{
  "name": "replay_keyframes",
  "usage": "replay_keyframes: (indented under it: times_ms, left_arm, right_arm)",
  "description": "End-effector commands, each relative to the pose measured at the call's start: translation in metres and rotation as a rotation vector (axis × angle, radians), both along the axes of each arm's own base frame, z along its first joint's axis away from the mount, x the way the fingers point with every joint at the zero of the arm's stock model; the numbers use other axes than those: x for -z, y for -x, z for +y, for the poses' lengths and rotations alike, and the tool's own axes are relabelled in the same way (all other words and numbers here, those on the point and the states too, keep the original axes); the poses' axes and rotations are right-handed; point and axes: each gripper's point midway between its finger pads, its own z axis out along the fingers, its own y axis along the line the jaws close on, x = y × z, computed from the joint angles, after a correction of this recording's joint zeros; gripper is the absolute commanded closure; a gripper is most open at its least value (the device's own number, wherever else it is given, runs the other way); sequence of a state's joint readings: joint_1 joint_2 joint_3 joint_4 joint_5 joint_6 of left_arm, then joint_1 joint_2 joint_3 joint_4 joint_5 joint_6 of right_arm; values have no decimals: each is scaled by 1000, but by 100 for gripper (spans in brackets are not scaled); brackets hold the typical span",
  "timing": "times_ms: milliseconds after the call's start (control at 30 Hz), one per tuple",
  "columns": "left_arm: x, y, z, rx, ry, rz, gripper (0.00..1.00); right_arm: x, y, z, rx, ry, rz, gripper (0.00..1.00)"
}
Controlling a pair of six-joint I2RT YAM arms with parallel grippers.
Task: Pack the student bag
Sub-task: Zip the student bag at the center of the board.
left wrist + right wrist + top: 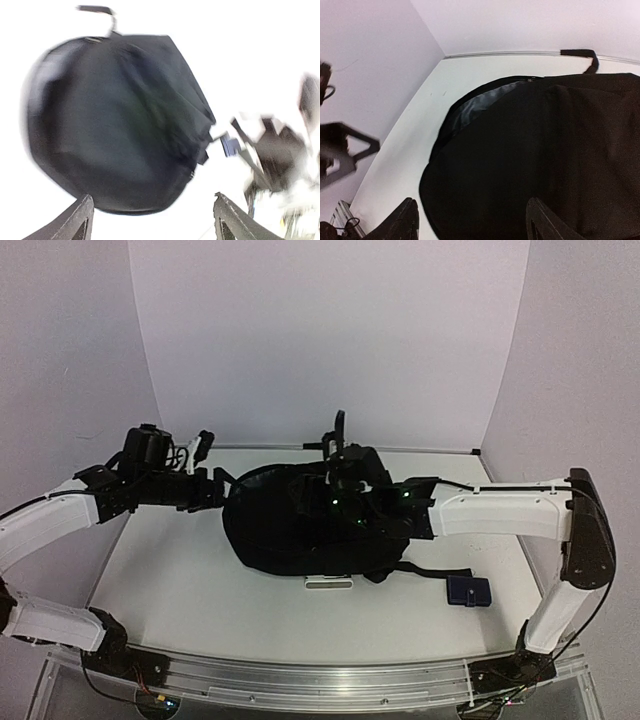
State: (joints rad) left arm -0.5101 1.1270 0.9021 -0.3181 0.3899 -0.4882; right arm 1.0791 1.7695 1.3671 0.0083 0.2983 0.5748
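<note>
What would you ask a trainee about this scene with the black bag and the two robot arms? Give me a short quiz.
1. True or false: the left claw is gripping the student bag.
2. Where is the dark-blue pouch? A: inside the bag. B: on the table, to the right of the bag. C: held in a claw.
3. Fill in: the claw positioned over the bag is the ____ one.

Key
1. False: its fingers stand apart with nothing between them, beside the bag.
2. B.
3. Right: the right claw, open, is over the black fabric.
</note>
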Motion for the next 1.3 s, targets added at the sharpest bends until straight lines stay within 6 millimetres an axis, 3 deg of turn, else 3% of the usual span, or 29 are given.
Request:
replay_keyframes:
  times_ms: [0,133,233,467,600,800,1033,1267]
  left_arm:
    - [-6,17,-52,186,-87,-78,22]
    - [15,27,-96,262,-173,-72,27]
    - [30,31,-128,307,-237,-61,32]
    - [53,37,-176,390,-264,-26,40]
    - [70,39,-188,421,-302,3,54]
    - [91,28,-191,375,-388,9,58]
    - [97,20,-196,353,-415,-3,61]
    - [103,25,-202,387,-400,29,81]
  right_arm:
    - [32,-41,-77,159,9,135,31]
    - [47,-55,-123,257,12,169,32]
    - [48,-56,-145,316,13,163,36]
    - [50,-48,-156,347,-51,169,48]
    - [56,-44,-156,335,-85,179,50]
    - [58,-39,-156,318,-102,181,53]
    - [58,-36,-161,322,-112,175,54]
    - [59,-32,-167,333,-114,174,54]
